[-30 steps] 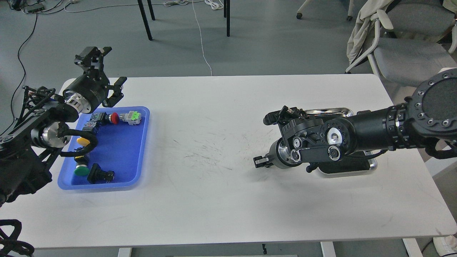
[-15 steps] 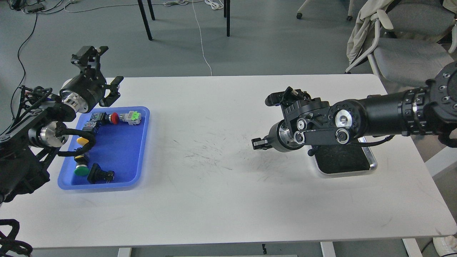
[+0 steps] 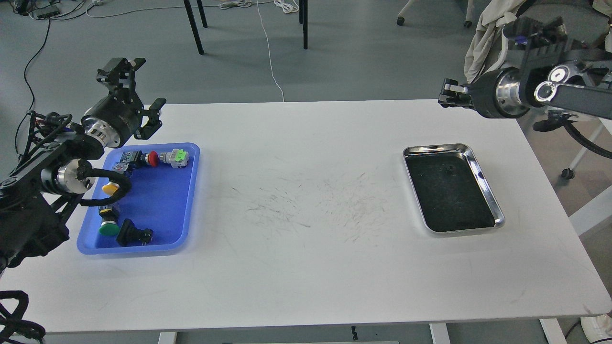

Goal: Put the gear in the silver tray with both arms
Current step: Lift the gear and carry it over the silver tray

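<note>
The silver tray [image 3: 484, 177] was lying on the right part of the white table [image 3: 296, 267]. The right gripper [image 3: 447, 94] was seen above the far table edge, well apart from the tray; whether its fingers were parted could not be told. The left gripper [image 3: 138, 91] was spread wide, grasping nothing, just behind the blue tray [image 3: 189, 205] with small parts [image 3: 174, 156]

Table: white top [image 3: 296, 267], rounded corners, dark scuff marks [image 3: 311, 203] mid-surface.
Blue tray [image 3: 189, 191]: flat on table, directly below and just inboard of left gripper [image 3: 136, 93].
Silver tray [image 3: 495, 203]: flat on table, clear of right gripper [image 3: 447, 93], toward the near edge; dark floor.
Separation: trays well apart, scuffs between.
</note>
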Motion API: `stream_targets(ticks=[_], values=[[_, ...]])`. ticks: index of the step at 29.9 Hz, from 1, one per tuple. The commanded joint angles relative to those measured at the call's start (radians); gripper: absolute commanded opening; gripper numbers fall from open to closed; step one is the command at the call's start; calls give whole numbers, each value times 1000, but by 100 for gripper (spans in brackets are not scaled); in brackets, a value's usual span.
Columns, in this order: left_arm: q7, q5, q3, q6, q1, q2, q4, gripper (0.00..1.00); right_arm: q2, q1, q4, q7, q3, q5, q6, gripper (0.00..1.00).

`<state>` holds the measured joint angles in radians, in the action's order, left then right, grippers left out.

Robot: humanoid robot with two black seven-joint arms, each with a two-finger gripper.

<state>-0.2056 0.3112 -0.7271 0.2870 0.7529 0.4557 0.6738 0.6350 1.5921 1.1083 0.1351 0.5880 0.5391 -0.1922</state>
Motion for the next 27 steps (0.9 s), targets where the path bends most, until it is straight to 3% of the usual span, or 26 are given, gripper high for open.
stream_targets(ticks=[1,7,22,25,27], values=[[0,2,0,-2,-1,-5,1,98,26,-138,5,-2,-33,77,49,2],[0,35,0,-2,0,-3,1,98,26,-265,2,-2,-59,125,66,2],[0,37,0,-2,-7,-6,1,98,14,-379,1,-3,-73,194,82,3],[0,37,0,-2,-7,-6,1,98,6,-388,1,-2,-77,193,108,13],[0,37,0,-2,-7,-5,1,98,5,-388,4,-2,-83,191,114,33]])
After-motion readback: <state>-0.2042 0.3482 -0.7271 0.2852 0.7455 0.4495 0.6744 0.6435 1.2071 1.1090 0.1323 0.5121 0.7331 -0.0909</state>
